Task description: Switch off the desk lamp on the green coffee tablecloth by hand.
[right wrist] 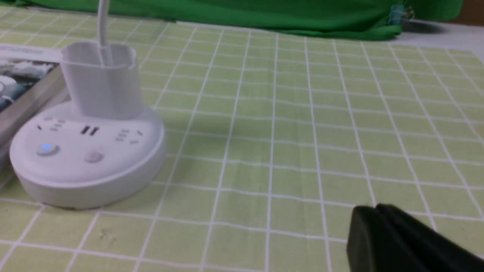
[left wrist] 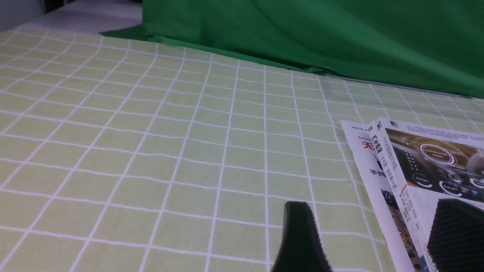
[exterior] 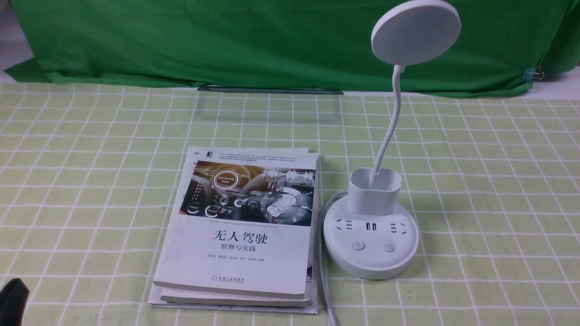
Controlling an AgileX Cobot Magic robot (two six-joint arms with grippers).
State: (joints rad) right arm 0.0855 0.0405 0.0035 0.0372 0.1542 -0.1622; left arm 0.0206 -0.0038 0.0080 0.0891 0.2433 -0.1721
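The white desk lamp stands on the pale green grid tablecloth (exterior: 498, 181), right of centre. Its round base (exterior: 370, 244) has sockets and two buttons; the disc head (exterior: 416, 31) is up on the bendy neck. In the right wrist view the base (right wrist: 87, 162) shows a blue light in one button (right wrist: 46, 147). My right gripper (right wrist: 376, 209) is shut and empty, low over the cloth, well off to the side of the base; it is out of the front view. My left gripper (left wrist: 378, 230) is open and empty by the books' edge; its black tip (exterior: 12, 301) shows at the front left.
A stack of books (exterior: 240, 226) lies just left of the lamp base; it also shows in the left wrist view (left wrist: 423, 170). The lamp's white cable (exterior: 322, 271) runs between them toward the front edge. A dark green backdrop cloth (exterior: 272, 40) hangs behind.
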